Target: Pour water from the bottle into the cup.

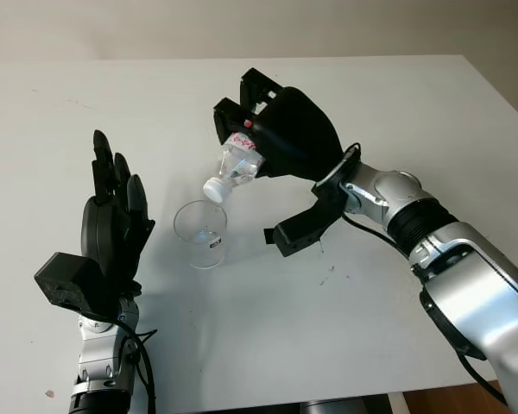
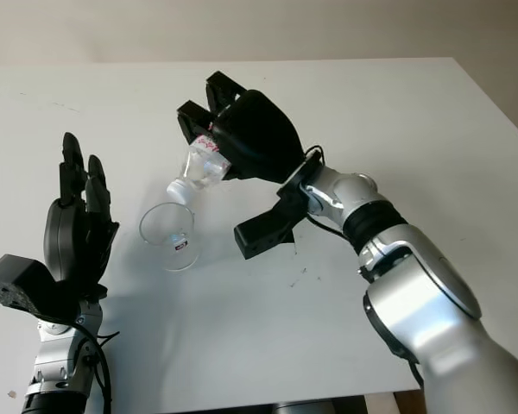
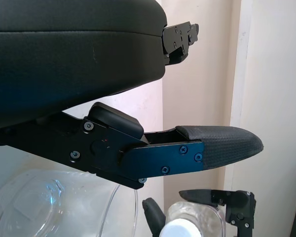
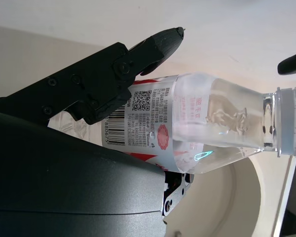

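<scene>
Your right hand [image 1: 272, 129] is clamped around the bottle [image 1: 238, 161], holding it tilted neck-down above the middle of the tabletop [image 1: 397, 112], with its mouth just over the far rim of the cup [image 1: 201, 233]. The cup stands upright on the tabletop, nearer the front edge than the bottle, and looks to hold little or nothing so far. The neck end appears white, and that is a cap still in place, so it must come off before tipping further. To pour well, bring the mouth a little more over the cup's centre, then raise the base slowly so the stream falls inside the rim. The bottle is thin, clear, soft plastic with a red-and-white printed label [image 4: 148, 116]; squeeze no harder than needed, or it may buckle and spurt. The cup is light, clear and thin-walled, so avoid knocking it. Your left hand [image 1: 112, 220] stands open just beside the cup, toward the left edge, holding nothing.
</scene>
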{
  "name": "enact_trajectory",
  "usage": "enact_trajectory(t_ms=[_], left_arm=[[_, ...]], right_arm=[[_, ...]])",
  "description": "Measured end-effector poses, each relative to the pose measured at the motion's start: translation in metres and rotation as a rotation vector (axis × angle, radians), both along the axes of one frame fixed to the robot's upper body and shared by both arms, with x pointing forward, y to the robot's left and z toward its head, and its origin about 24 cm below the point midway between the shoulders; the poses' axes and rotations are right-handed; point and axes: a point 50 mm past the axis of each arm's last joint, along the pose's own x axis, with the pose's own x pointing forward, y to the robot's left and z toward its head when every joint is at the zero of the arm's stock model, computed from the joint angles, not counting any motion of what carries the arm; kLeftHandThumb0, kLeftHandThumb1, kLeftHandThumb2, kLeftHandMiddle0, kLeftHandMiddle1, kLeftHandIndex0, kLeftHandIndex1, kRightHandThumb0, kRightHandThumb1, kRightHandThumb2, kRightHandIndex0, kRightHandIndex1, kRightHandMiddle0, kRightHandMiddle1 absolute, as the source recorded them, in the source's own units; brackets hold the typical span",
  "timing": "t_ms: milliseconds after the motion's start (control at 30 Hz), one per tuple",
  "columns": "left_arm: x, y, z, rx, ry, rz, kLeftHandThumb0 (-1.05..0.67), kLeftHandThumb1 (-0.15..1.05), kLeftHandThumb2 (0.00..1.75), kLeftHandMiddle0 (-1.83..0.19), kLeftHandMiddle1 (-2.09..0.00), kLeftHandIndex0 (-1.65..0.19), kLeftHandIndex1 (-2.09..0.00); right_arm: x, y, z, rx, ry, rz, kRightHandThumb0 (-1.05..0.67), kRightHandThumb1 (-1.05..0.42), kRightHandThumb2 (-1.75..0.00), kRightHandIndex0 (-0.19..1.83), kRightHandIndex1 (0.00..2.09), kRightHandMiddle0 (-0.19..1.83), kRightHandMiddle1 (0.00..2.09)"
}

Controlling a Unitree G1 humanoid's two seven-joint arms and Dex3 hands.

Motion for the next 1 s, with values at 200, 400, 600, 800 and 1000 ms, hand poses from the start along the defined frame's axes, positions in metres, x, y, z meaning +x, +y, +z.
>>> enact_trajectory(t_ms=[200,400,600,800,1000], left_arm=[[0.000,-0.002,-0.001,0.002,0.002,-0.004,-0.95,1.05,0.57,0.17,0.00,0.19,0.00],[0.000,-0.002,-0.004,-0.003,0.004,-0.008,-0.94,1.05,0.57,0.18,0.00,0.19,0.00],[0.000,-0.002,-0.005,-0.003,0.001,-0.021,-0.96,1.05,0.57,0.19,0.00,0.19,0.00],[0.001,-0.002,-0.005,-0.003,0.000,-0.020,-0.96,1.05,0.56,0.19,0.00,0.19,0.00],[0.001,-0.002,-0.005,-0.009,-0.002,-0.020,-0.96,1.05,0.56,0.19,0.00,0.19,0.00]], right_arm=[[-0.002,0.003,0.001,-0.009,-0.036,0.020,-0.25,-1.02,-0.05,1.09,2.09,0.73,2.09],[-0.005,0.009,0.004,-0.019,-0.083,0.052,-0.30,-1.03,-0.05,1.01,2.09,0.62,2.09],[-0.010,0.016,0.013,-0.017,-0.126,0.100,-0.30,-1.03,-0.05,0.99,2.09,0.69,2.09],[-0.013,0.017,0.018,-0.055,-0.208,0.109,-0.33,-1.02,-0.05,0.99,2.09,0.58,2.08],[-0.018,0.020,0.018,-0.134,-0.329,0.133,-0.34,-1.04,-0.06,0.96,2.09,0.62,2.07]])
